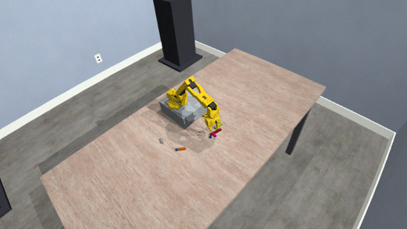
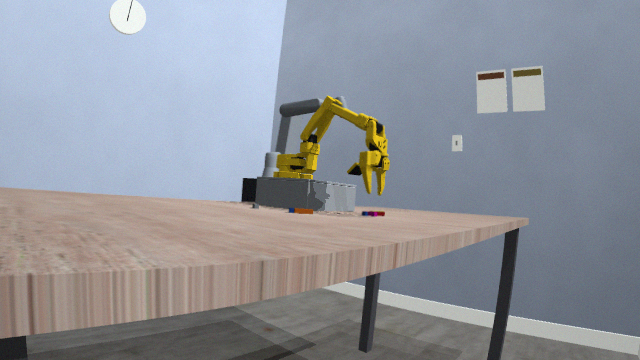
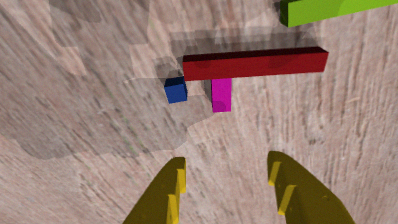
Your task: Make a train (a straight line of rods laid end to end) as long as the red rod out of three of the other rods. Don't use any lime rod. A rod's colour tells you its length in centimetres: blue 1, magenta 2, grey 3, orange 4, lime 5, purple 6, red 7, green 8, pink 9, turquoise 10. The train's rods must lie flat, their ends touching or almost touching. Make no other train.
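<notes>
Open air between fingers point(image 1: 210, 126) point(image 2: 367, 180) and magenta rod point(image 1: 214, 135) point(image 2: 374, 214) point(image 3: 221, 96). Tight on 2 sides there: blue rod point(image 1: 210, 137) point(image 2: 365, 213) point(image 3: 176, 91) near 1 flank, red rod point(image 1: 216, 131) point(image 2: 381, 213) point(image 3: 255, 65) across far end. Slanting gap between red and lime rod point(image 1: 220, 124) point(image 3: 340, 12).
</notes>
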### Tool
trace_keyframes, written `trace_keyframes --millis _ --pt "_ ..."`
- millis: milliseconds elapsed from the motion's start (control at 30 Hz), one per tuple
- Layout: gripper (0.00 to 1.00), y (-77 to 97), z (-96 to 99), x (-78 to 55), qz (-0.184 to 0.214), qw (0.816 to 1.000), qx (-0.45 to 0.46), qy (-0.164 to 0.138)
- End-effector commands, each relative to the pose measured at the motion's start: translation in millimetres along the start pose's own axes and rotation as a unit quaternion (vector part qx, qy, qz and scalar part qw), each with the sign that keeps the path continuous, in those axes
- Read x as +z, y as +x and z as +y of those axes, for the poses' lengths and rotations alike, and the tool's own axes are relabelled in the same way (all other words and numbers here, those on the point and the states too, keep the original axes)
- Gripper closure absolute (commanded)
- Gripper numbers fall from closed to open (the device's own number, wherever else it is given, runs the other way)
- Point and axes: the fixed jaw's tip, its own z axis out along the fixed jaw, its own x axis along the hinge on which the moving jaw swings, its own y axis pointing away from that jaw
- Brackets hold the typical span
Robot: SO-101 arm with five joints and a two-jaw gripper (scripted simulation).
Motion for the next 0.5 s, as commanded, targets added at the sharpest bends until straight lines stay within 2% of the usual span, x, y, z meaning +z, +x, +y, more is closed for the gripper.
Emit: trace_keyframes --millis 0,467 --pt "0.81 -4.0 -4.5 3.7 -0.012 1.0 -0.024 -0.003" --pt "0.81 -5.8 -9.8 4.4 -0.017 0.999 -0.037 -0.005"
